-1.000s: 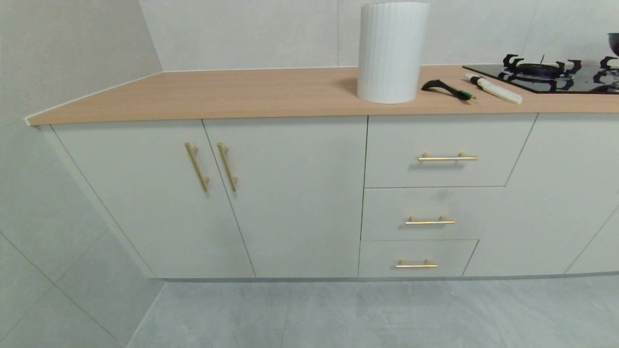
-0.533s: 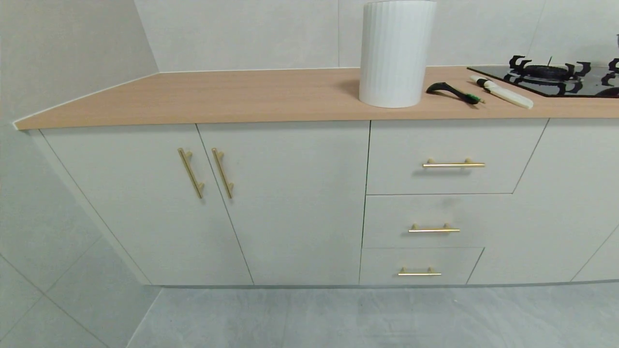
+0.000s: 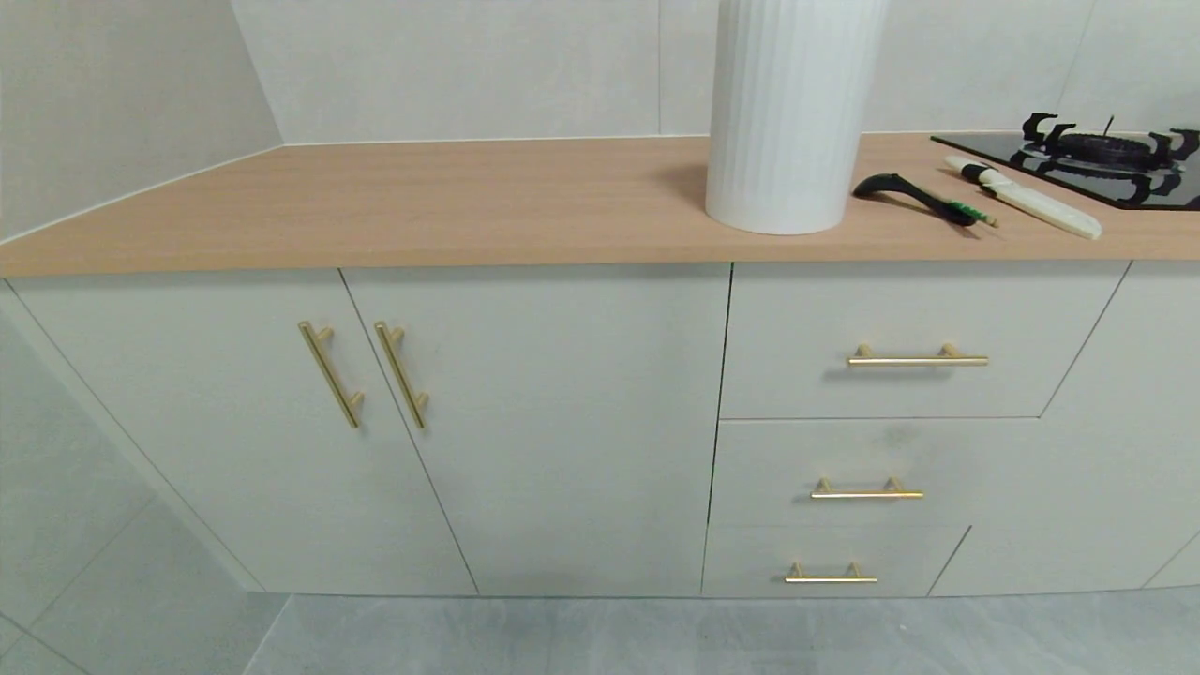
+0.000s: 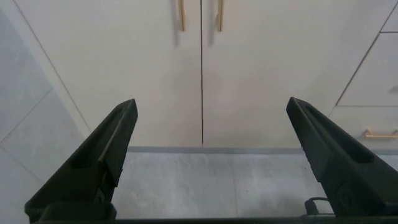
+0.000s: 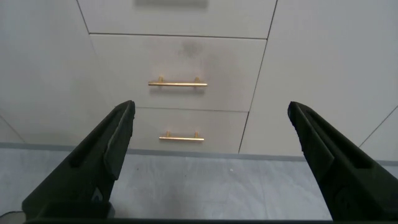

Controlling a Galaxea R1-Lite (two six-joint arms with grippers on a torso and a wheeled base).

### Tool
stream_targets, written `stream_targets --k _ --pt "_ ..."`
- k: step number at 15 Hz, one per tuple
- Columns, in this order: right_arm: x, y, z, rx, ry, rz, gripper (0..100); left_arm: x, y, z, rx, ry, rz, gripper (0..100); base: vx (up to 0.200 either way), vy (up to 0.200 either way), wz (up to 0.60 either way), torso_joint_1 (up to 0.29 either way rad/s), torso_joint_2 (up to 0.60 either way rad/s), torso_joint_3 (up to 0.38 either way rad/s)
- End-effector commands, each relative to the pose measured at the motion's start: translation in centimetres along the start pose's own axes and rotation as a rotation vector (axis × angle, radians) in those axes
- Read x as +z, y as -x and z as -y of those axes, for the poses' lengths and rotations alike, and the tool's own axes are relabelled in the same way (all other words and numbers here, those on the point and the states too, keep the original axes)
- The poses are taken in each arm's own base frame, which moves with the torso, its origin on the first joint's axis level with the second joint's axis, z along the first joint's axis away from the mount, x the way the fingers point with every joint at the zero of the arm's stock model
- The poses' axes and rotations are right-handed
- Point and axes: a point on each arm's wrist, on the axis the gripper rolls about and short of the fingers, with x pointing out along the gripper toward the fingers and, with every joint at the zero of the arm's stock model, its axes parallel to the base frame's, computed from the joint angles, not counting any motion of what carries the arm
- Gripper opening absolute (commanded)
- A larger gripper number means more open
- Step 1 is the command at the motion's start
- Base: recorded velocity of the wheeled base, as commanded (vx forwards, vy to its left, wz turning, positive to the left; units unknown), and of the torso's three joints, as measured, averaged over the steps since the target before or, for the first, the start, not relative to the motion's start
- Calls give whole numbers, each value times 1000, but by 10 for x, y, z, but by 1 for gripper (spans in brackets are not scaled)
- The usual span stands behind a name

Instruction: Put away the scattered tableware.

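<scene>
Head view: the wooden table (image 3: 422, 202) holds a black scoop (image 3: 914, 195) and a long white tool (image 3: 1031, 208). They lie just beside each other, between a tall white pot (image 3: 792, 122) and the stove (image 3: 1106, 159).

Left wrist view: the left jaws are wide open and hold nothing. Ahead, between them, are the cupboard doors (image 4: 267, 74) and the floor (image 4: 205, 183).

Right wrist view: the right jaws are wide open too, with nothing in them. Ahead, between them, are a drawer handle (image 5: 177, 83) and a lower handle (image 5: 181, 138).

I think both jaws sit low. The scoop and the white tool look well above them, more on the right jaws' side. The job has barely begun. To do this step well, stop near the cupboard without bumping it. Lift the right jaws higher than the table edge. Then come down over the middle of the scoop's thin handle, one jaw on each side, and only then squeeze. Watch the pot, because it is near the scoop and could tip.
</scene>
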Motion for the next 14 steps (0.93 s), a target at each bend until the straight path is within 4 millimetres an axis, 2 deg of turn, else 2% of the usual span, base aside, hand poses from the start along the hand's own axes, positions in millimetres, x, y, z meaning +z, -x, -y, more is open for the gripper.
stream_targets --k 1,14 --pt "0 0 0 1 -9 -1 100 0 0 0 0 0 -1 100 0 0 0 0 0 0" --pt "0 0 0 1 -14 0 100 0 0 0 0 0 0 100 0 0 0 0 0 0"
